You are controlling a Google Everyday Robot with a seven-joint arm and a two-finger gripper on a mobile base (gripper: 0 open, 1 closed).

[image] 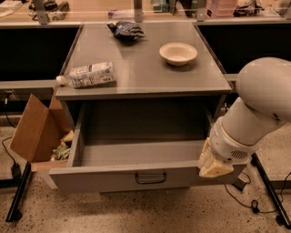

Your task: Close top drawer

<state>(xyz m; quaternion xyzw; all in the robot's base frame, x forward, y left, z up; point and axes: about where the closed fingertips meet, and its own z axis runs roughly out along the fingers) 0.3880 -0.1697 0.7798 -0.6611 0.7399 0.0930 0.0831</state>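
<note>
I have the gripper down at the right end of the top drawer front, seemingly touching it; whether it grasps anything I cannot tell. The drawer stands pulled fully out under the bench's front edge. It looks rigid and sturdy, so I judge a flat push on the front, nearer the centre handle, closes it squarely.

This looks like a lab or office workspace: a grey cabinet stands on speckled terrazzo floor, with dark desk bays at 10 and 2 o'clock and a cluttered counter along 12. A cardboard box of scraps sits at 9 o'clock and cables trail at 4. The gripper hangs at 4 o'clock by the top drawer.
</note>
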